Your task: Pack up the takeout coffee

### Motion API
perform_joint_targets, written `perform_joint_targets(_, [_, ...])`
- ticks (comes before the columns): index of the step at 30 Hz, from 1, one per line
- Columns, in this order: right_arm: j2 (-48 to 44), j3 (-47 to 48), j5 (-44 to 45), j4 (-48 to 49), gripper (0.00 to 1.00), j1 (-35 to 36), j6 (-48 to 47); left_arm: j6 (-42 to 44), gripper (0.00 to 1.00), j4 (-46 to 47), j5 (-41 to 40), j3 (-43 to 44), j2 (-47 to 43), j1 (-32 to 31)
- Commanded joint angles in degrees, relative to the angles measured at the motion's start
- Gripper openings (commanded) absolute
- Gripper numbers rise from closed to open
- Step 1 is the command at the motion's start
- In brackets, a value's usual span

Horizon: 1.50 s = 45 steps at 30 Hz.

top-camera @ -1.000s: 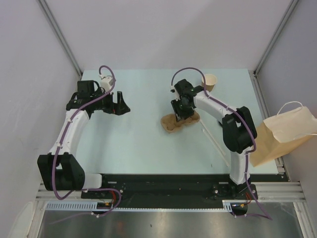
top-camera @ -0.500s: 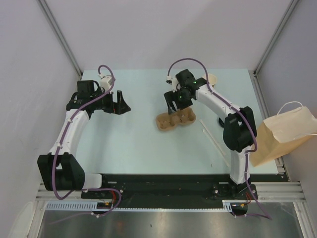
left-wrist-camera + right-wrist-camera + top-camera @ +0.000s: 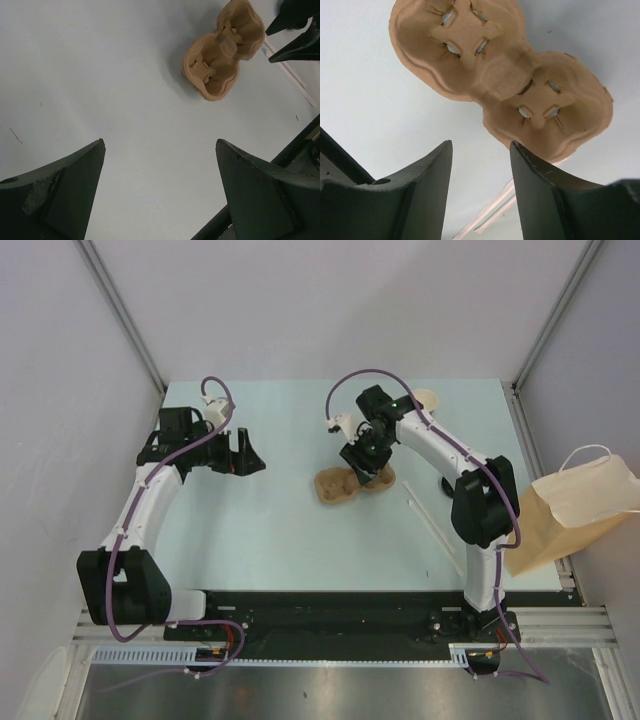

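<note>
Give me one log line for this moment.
left gripper: open, empty | right gripper: open, empty, above empty cup carrier | paper cup: far edge, unpacked

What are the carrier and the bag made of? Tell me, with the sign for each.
Carrier: likely moulded paper pulp, matte tan; soft rounded wells and rough-edged slits. Bag: apparently kraft paper, matte brown; flat panels with a sharp fold.
</note>
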Motion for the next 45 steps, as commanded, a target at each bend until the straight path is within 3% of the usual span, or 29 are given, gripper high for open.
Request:
perform_joint_targets(1, [2.2,0.0,2.1,0.5,0.52,0.7,-0.5,0.1,0.98,1.7,1.7,-0.2,-2.5,-0.3])
perform_joint_targets(20, [6.4,0.0,4.3,2.9,0.42,1.2,2.2,-0.2,0.97,2.0,1.6,-0.2,-2.2,-0.3])
perform_joint_targets(45, [8.0,0.3,5.4,2.7,0.38,2.1,1.9,0.1,0.97,2.1,1.3,-0.2,-1.7,-0.3])
